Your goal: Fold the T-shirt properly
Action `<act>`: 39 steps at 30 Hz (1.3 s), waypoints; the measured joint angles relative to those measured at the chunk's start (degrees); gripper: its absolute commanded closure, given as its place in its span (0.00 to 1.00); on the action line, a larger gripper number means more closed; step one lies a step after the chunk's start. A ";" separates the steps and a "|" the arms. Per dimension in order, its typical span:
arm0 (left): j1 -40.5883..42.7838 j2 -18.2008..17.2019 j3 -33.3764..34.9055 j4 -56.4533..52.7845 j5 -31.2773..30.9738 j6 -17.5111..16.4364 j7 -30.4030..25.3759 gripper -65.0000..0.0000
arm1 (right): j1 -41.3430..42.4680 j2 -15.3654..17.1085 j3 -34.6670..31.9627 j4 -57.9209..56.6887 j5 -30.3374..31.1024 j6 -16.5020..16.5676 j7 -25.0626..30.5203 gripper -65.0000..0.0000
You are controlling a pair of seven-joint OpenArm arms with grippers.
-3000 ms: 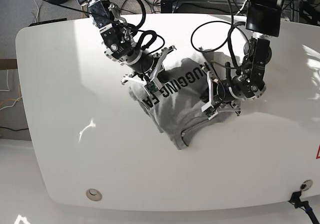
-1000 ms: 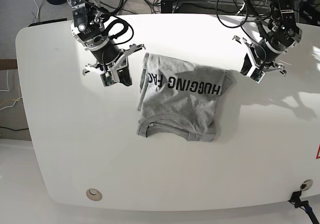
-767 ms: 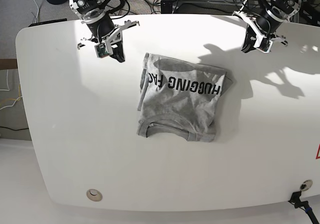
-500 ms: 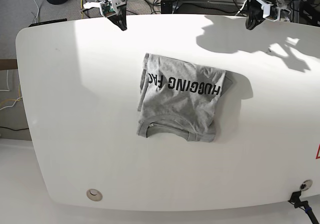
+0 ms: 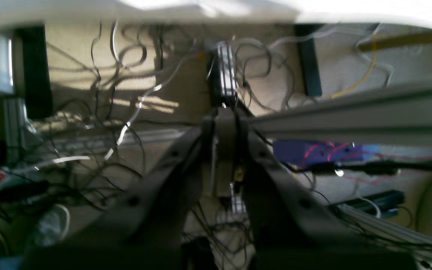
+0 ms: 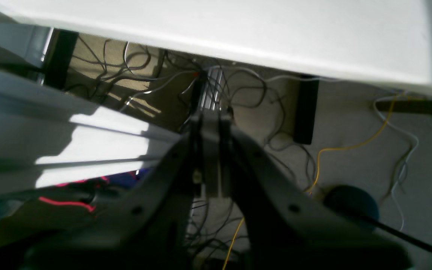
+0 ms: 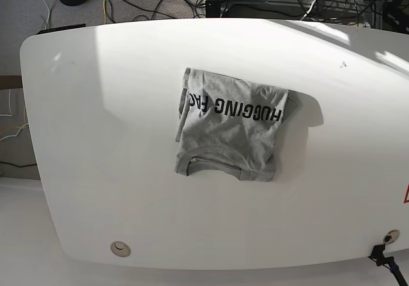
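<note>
The grey T-shirt lies folded into a rough rectangle in the middle of the white table. Its black lettering faces up and its ribbed neck is toward the near edge. Neither arm shows in the base view. In the left wrist view my left gripper is shut with nothing in it, hanging past the table's edge over a cable-strewn floor. My right gripper is likewise shut and empty, beyond the table's edge. Both are well away from the T-shirt.
Tangled cables and equipment lie on the floor behind the table. An aluminium rail crosses the left wrist view. A black round stand base sits on the floor. A round grommet is set near the table's front left.
Both arms pulled back over the table's far edge and left the base view. The T-shirt has not moved.
</note>
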 measured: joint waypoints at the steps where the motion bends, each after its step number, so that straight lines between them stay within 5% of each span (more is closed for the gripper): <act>1: 0.17 0.00 0.02 -1.95 0.22 0.00 0.07 1.00 | -0.28 0.02 -0.15 -1.16 -0.02 0.90 -0.17 1.00; 6: -4.48 -0.24 0.44 -15.63 0.90 -0.11 1.11 1.00 | 2.60 0.17 0.26 -12.26 0.24 0.09 -0.02 1.00; 11: -14.45 -4.46 2.38 -29.97 2.73 -0.02 -0.39 1.00 | 10.95 -0.35 0.13 -26.58 0.44 0.15 0.44 1.00; 26: -36.11 -3.93 2.19 -63.98 14.93 0.13 -0.17 1.00 | 31.41 -1.57 -0.22 -59.10 0.39 0.50 0.33 1.00; 39: -51.91 -5.29 2.27 -86.51 22.80 15.19 -0.59 1.00 | 46.18 -1.46 -0.20 -78.88 -0.22 0.44 0.46 1.00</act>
